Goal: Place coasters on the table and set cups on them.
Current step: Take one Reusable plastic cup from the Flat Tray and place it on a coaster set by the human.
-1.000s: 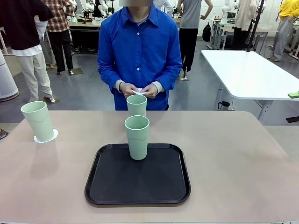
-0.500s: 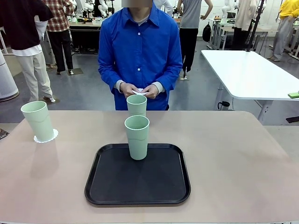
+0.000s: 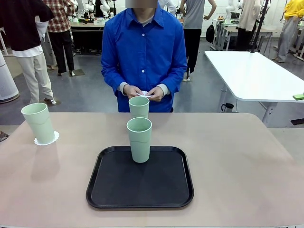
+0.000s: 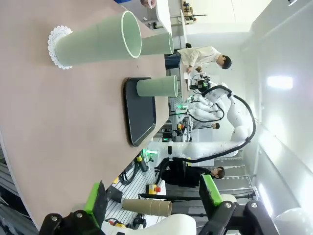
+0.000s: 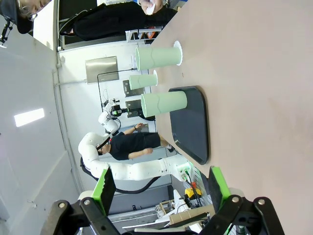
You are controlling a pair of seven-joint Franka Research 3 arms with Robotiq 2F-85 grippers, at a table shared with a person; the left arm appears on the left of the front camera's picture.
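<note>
Jaws left and right wide open, empty, rolled sideways, well back from the cups (image 3: 139, 139). One on coaster (image 3: 53, 138) at table (image 3: 237, 156) left, one on tray (image 3: 142, 190), one behind it.

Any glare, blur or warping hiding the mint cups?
Front view: sharp, evenly lit, soft shadow near the pale mint-green plastic cup on its scalloped white paper coaster. Both wrist views: rolled sideways, wide-angle bending, bright light patches, no blur.
</note>
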